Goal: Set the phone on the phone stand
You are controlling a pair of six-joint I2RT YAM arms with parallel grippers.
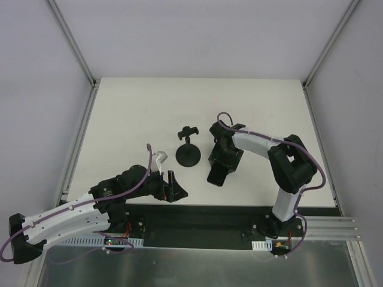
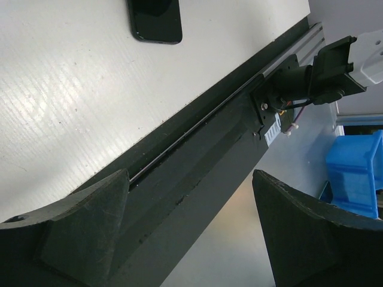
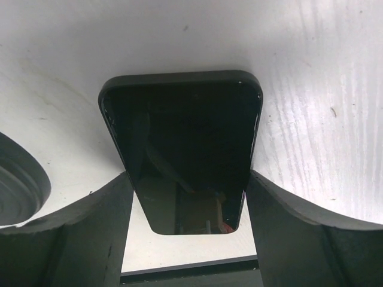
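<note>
The phone stand (image 1: 188, 154) stands up straight on the white table (image 1: 131, 113). It has a round base and a small clamp on top. The phone (image 1: 216, 175) is just right of the stand and a bit nearer the arm bases. The right gripper (image 1: 221, 162) is over the end of the phone nearest the stand. The left gripper (image 1: 175, 190) is apart from the stand, nearer the bases and a little left.

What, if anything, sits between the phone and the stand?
Nothing visible. Only bare table separates the phone from the phone stand to its left; the left claw sits nearer the arm bases, off that line.
</note>
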